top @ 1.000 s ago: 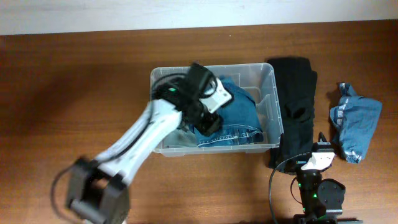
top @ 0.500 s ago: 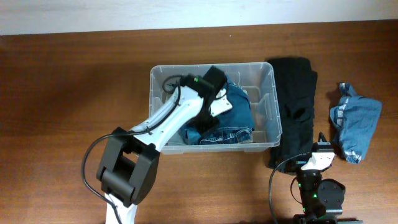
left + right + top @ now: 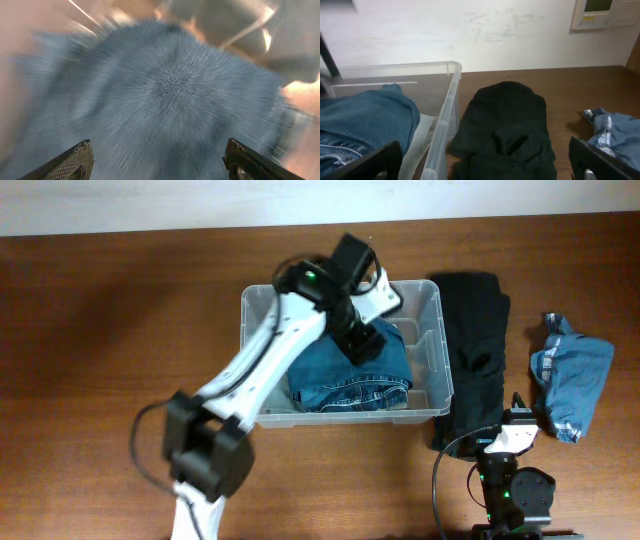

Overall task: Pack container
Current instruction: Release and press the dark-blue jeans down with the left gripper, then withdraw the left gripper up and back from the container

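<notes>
The clear plastic container [image 3: 428,295] stands mid-table with folded blue jeans [image 3: 345,380] inside; it also shows in the right wrist view [image 3: 447,107]. My left gripper [image 3: 362,345] is over the jeans inside the container, its fingers wide apart and empty; its wrist view is a motion-blurred close-up of the blue denim [image 3: 170,95]. My right gripper [image 3: 512,420] rests at the table's front edge, open and empty, facing a folded black garment [image 3: 507,125] that lies just right of the container [image 3: 478,350].
A crumpled light-blue shirt [image 3: 570,375] lies at the far right, also seen in the right wrist view [image 3: 620,132]. A white wall with a thermostat panel [image 3: 605,12] stands behind the table.
My left arm has moved toward the container's back right, leaving the jeans flat in the container. The right arm has not moved.
</notes>
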Controlling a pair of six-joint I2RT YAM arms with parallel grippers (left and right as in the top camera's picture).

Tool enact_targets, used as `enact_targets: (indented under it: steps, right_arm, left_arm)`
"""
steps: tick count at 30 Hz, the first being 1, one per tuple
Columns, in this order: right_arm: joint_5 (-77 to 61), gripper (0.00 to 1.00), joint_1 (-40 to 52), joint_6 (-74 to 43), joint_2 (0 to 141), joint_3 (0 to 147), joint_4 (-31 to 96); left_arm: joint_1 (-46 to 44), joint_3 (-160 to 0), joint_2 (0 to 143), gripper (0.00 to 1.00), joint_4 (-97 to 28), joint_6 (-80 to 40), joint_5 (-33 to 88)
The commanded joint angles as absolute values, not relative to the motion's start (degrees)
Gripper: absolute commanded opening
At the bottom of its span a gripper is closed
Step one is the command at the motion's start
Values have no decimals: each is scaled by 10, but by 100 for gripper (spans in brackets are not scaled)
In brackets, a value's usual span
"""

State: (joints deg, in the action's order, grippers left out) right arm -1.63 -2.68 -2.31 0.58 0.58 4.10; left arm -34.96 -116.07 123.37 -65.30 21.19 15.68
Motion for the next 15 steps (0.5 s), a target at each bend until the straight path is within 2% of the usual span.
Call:
enact_targets:
  steps: [1,4,8,15]
  right_arm:
    - [-19,98,-26,-19,2,3,43]
    - [-19,98,-26,-19,2,3,43]
    - [-19,98,-26,-19,2,3,43]
    - [-19,99,-26,-19,2,3,43]
  left_arm:
    - [-353,-1142,1334,84,-660,200,251]
    - [-350,-1145,1380,81,-661,163,260]
    - [-330,-1185,1373,76,-673,159,252]
    - [-273,-1419,1358,77,-835,183,237]
